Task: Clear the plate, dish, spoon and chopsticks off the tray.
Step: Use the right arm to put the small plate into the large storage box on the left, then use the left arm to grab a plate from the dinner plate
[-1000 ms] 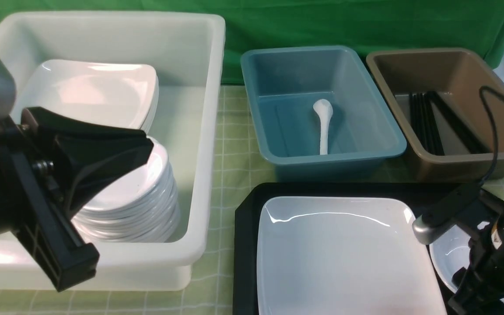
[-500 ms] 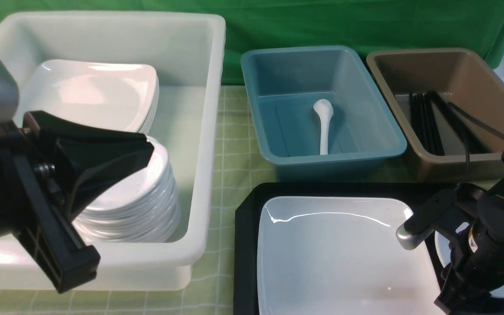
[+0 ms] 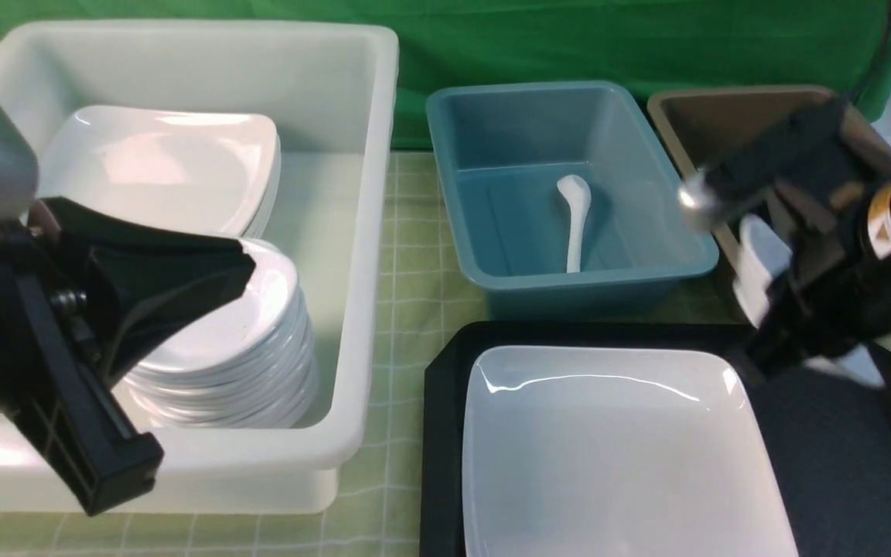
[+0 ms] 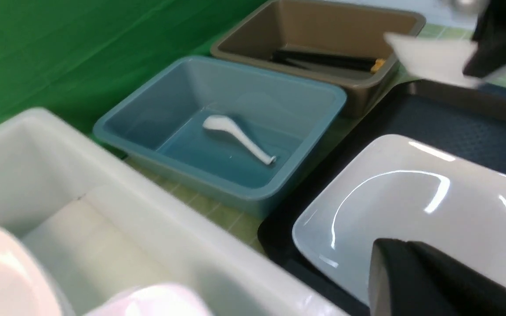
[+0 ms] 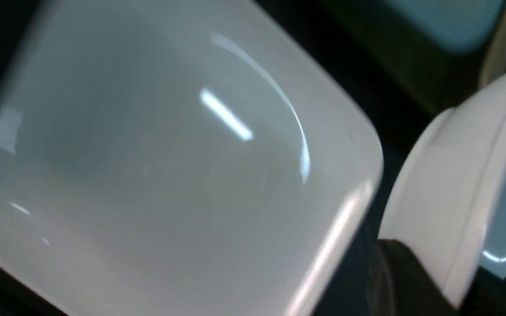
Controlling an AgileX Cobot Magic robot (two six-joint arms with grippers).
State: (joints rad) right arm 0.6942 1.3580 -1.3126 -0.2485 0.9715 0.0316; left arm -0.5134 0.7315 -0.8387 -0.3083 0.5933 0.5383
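Observation:
The large white plate (image 3: 616, 449) (image 4: 415, 206) (image 5: 160, 175) lies on the black tray (image 3: 824, 464) (image 4: 455, 127). My right gripper (image 3: 774, 321) (image 5: 448, 285) is shut on the small white dish (image 3: 755, 271) (image 4: 433, 59) (image 5: 450, 188). It holds the dish tilted in the air over the tray's far right part, in front of the brown bin (image 3: 724, 108). The white spoon (image 3: 573, 224) (image 4: 237, 138) lies in the teal bin (image 3: 492, 139). Black chopsticks (image 4: 323, 59) lie in the brown bin. My left gripper (image 3: 248, 259) (image 4: 393, 263) is shut and empty, above the white tub.
The deep white tub (image 3: 368, 232) at the left holds a stack of small dishes (image 3: 260, 356) and white plates (image 3: 159, 162). The teal and brown bins stand behind the tray. A green cloth hangs at the back.
My right gripper closed on the dish and lifted it off the tray, up and away toward the brown bin. The tray and plate shifted slightly right. The left arm barely moved.

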